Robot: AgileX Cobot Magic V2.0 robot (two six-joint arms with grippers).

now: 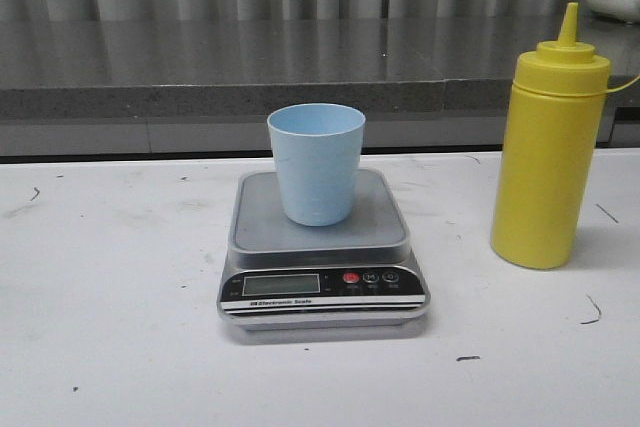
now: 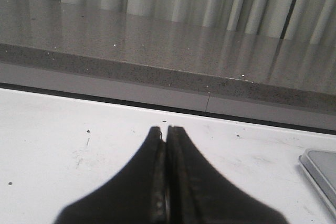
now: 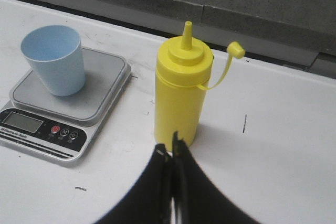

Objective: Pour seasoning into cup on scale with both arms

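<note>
Front view: small pale blue plastic tumbler cup [image 1: 316, 163] upright on the steel platform of the flat silver digital kitchen scale [image 1: 322, 257], black front panel with blank LCD and a red button facing the camera. Well apart to the right, tall yellow plastic squeeze bottle of seasoning [image 1: 549, 148] upright on the scuffed white tabletop [image 1: 110, 337]. Behind, a grey speckled ledge [image 1: 200, 67] and pale pleated curtain. No hands visible here.

Left wrist view: left hand [image 2: 166, 129] clenched, black fingers pressed together, holding nothing, above bare tabletop; only a corner of the scale at the edge.

Right wrist view: right hand [image 3: 169, 148] likewise clenched and empty, just before the bottle's base, contact unclear. Shown only here: nozzle uncapped, small yellow cap [image 3: 236, 51] dangling on its tether.
</note>
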